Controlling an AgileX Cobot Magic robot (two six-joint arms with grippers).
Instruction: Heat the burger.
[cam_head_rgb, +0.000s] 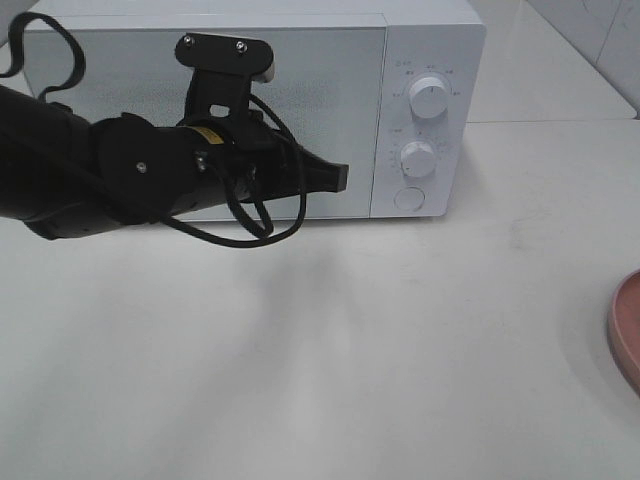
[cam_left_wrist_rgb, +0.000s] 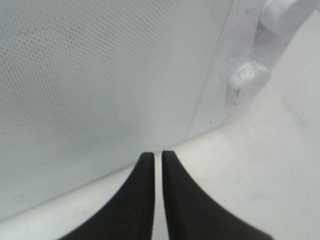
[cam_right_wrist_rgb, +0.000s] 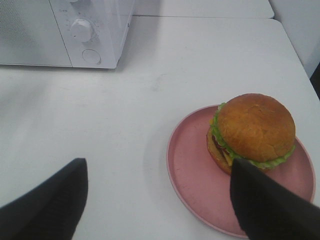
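Note:
The burger (cam_right_wrist_rgb: 252, 130), with a golden-brown bun and green lettuce, sits on a round pink plate (cam_right_wrist_rgb: 195, 185) on the white table. My right gripper (cam_right_wrist_rgb: 159, 164) hovers open over the plate's near side; one finger stands beside the burger and nothing is between the fingers. The white microwave (cam_head_rgb: 300, 60) stands at the back with its door closed. My left gripper (cam_head_rgb: 340, 177) is shut and empty, its tips (cam_left_wrist_rgb: 157, 155) close to the lower right part of the door, near the control panel. In the high view the burger is out of frame.
The microwave's panel carries two knobs (cam_head_rgb: 429, 97) and a round button (cam_head_rgb: 407, 198). Only the plate's rim (cam_head_rgb: 625, 330) shows at the right edge of the high view. A black cable (cam_head_rgb: 250, 225) loops under the left arm.

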